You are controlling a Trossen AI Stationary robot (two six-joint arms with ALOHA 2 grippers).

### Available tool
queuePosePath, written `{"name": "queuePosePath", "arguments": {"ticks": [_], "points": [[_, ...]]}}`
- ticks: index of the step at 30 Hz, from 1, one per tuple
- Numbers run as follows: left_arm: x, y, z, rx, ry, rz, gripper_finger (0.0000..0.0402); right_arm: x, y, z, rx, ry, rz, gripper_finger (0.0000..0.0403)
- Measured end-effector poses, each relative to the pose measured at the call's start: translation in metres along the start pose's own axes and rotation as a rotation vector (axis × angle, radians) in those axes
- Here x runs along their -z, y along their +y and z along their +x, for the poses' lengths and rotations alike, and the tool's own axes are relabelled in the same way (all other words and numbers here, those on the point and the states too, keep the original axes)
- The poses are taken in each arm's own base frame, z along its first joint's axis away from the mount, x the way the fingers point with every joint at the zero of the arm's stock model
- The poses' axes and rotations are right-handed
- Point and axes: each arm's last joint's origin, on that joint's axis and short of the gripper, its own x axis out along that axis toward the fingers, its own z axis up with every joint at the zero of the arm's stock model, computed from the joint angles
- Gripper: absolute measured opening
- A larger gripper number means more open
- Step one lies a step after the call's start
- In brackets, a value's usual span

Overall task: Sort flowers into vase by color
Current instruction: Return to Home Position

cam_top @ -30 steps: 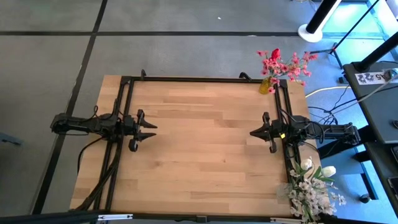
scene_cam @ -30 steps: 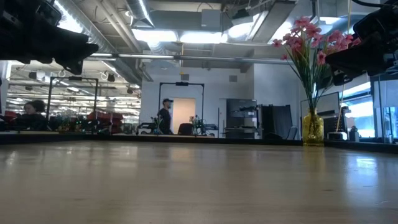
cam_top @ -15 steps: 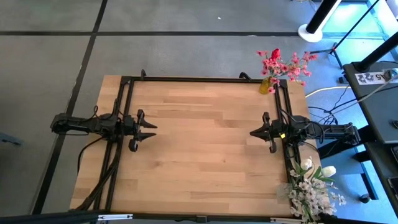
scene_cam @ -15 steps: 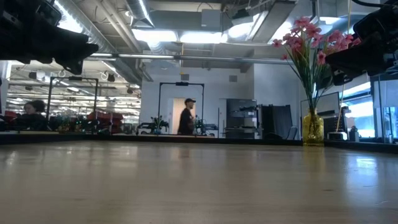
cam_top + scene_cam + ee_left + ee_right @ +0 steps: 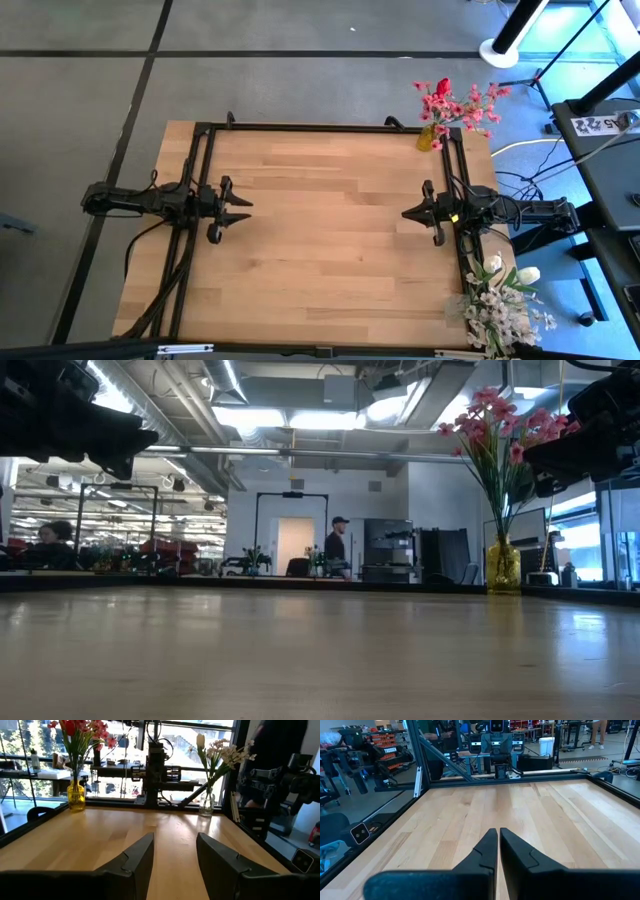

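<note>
On the table (image 5: pixel 330 240), white flowers (image 5: pixel 500 305) hide their vase (image 5: pixel 206 806) from above.

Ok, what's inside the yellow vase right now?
The yellow vase holds pink blossom sprays and at least one red tulip, with green stems running down into it. How far down the stems reach cannot be seen.

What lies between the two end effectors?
Nothing: in the high view, only bare table separates the left end effector from the right end effector.

Table (image 5: pixel 330 230) unevenly bright — ceiling lamps (image 5: pixel 290 418) glare overhead.
</note>
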Motion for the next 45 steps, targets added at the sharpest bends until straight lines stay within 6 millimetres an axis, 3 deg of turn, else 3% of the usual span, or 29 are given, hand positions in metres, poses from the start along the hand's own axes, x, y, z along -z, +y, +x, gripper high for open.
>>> {"name": "queuePosePath", "arguments": {"ticks": [25, 30, 45], "points": [[0.0, 0.0, 0.0, 0.0, 0.0, 0.0, 0.0144, 0.001, 0.0, 0.0, -0.001, 0.001, 0.0, 0.0021], [-0.001, 0.0, 0.0, 0.001, -0.002, 0.0, 0.0144, 0.008, -0.004, 0.006, 0.097, -0.043, -0.003, 0.0021], [-0.001, 0.0, 0.0, 0.001, -0.001, 0.0, 0.0144, 0.011, -0.004, 0.008, 0.095, -0.016, -0.001, 0.0021]]}}
